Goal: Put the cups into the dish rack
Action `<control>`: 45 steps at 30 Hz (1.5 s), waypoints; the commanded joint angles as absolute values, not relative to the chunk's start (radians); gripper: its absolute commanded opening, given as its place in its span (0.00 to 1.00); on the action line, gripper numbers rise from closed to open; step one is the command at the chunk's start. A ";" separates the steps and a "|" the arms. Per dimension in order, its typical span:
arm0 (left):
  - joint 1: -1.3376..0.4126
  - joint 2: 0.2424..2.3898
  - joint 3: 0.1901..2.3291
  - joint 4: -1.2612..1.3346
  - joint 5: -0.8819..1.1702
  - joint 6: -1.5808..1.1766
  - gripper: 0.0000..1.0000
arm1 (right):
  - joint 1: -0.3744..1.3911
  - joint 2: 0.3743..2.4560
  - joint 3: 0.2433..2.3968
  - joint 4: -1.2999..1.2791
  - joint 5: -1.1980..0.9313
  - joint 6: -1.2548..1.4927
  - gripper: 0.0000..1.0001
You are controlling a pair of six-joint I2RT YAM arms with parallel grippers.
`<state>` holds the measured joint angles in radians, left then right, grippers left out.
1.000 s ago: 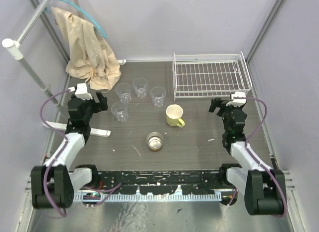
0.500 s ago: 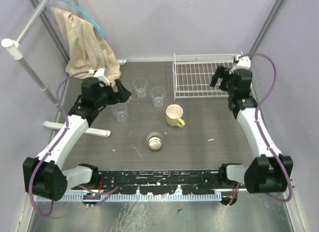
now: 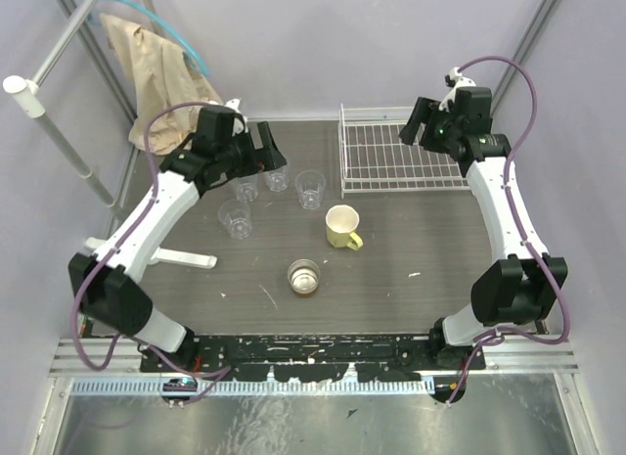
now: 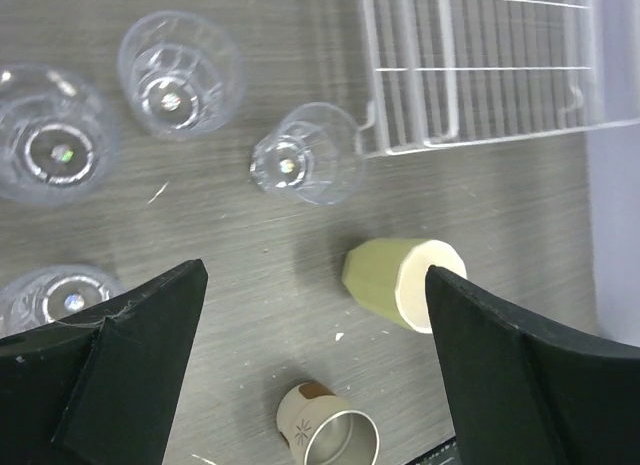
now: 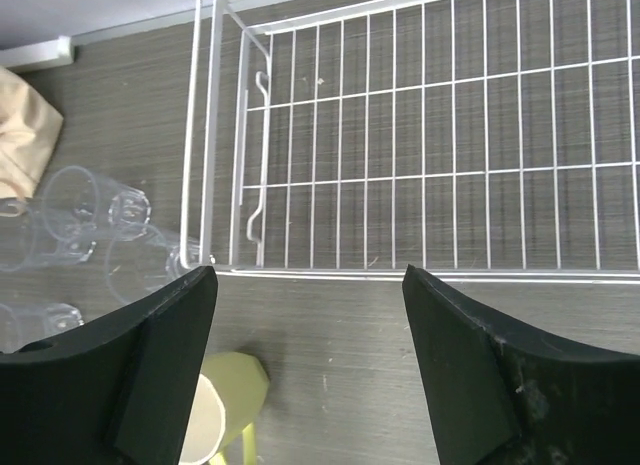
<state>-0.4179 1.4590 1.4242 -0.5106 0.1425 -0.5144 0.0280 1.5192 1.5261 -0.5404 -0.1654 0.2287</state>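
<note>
I held my left end effector (image 3: 271, 159) above the group of four clear tumblers (image 4: 180, 73). Its fingers were spread wide with nothing between them, since a tumbler's rim needs the whole gap before I can come down over one. In the left wrist view the tumblers stood upright on the table (image 3: 421, 250), each apart from the others. I judged that any of them could be taken without knocking a neighbour, and the one nearest the dish rack (image 3: 401, 187) looked the simplest first pick.

The pale yellow mug (image 3: 341, 226) stood nearer my bases and the small brown cup (image 3: 304, 277) nearer again, both upright and clear of the rack. No cup lay in the rack, so I judged the loading had not begun.

My right end effector (image 3: 419, 130) hung over the rack, fingers apart and empty. I took that as a waiting post on the side where the cups must end up, out of my left arm's way. The glass looked slick and faceted, so a shallow pinch could slip.
</note>
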 commanded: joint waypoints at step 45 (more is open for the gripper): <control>-0.578 2.312 2.185 -1.074 -0.178 -0.740 0.43 | 0.063 1.505 1.685 -0.673 -0.195 0.310 0.84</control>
<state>-0.5640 2.2910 2.1658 -1.0542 -0.1425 -0.7357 0.0616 1.5192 1.6394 -0.6834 -0.2005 0.3172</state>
